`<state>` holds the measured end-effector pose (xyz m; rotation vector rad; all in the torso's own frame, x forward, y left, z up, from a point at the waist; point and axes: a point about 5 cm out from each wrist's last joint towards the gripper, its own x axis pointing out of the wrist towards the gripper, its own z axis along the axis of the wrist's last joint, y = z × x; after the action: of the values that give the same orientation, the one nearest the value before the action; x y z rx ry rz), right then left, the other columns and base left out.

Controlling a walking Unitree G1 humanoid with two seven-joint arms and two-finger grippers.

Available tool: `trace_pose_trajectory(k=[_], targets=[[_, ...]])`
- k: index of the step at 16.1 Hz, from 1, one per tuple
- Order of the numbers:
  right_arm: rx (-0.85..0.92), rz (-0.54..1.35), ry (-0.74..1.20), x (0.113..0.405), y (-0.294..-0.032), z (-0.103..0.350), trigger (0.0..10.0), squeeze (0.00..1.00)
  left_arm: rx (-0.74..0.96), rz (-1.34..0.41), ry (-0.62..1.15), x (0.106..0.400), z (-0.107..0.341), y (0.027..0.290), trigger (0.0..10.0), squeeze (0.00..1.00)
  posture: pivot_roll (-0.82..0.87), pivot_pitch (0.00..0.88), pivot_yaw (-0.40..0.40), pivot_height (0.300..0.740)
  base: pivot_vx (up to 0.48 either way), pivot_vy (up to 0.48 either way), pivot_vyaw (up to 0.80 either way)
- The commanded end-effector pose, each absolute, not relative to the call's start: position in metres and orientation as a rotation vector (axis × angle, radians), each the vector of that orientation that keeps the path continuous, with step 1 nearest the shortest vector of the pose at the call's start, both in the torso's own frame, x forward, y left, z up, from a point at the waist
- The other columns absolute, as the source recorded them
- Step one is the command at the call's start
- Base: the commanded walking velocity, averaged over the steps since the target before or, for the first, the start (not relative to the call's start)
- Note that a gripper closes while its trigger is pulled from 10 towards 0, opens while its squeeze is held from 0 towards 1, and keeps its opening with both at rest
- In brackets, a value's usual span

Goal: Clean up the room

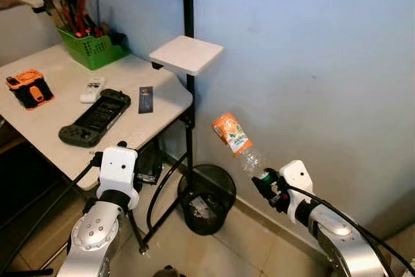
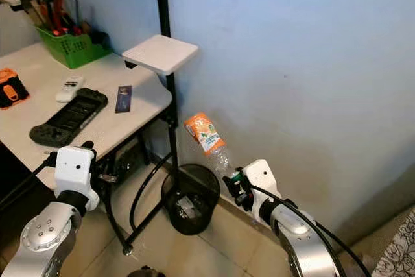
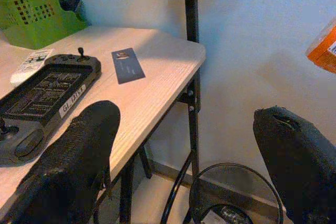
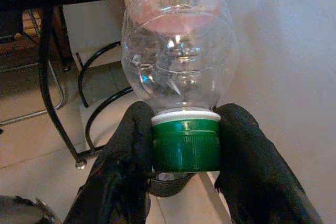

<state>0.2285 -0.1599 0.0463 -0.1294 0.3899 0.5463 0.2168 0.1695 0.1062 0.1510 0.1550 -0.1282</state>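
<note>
The left gripper [image 3: 184, 161] hangs beside the smooth pale table [image 1: 45, 128] with its fat black fingers spread wide and nothing in them. A round black mesh bin [image 1: 207, 198] sits on the tiled floor by the blue wall. Up and to the right of the bin, the right gripper [image 4: 185, 153] pinches the green cap of a clear plastic bottle [image 1: 237, 142] with an orange label.

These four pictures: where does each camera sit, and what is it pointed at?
Left eye and right eye views: on the head, looking down at the desk, black bin and both silver arms.
Left wrist view: along the open left end effector, facing the desk edge.
Right wrist view: along the right end effector, clamped on the plastic bottle by its green cap.
Shared: all show that bottle.
</note>
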Motion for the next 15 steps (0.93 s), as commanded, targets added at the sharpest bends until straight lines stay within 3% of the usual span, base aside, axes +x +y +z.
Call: trace_pose_trajectory(k=[1,15], targets=[[-0.128,0.536,0.383,0.2304,-0.1605,0.0474,10.0,0.00,0.160,-0.140,0.151,0.2167,0.1087,0.1691,10.0,0.00,0.05,0.000,0.009,0.740,0.262,0.000,0.00],[-0.104,0.475,0.370,0.2334,-0.1634,0.0482,10.0,0.00,0.161,-0.162,0.158,0.2181,0.1082,0.1691,10.0,0.00,0.05,0.000,0.019,0.740,0.302,0.000,0.00]])
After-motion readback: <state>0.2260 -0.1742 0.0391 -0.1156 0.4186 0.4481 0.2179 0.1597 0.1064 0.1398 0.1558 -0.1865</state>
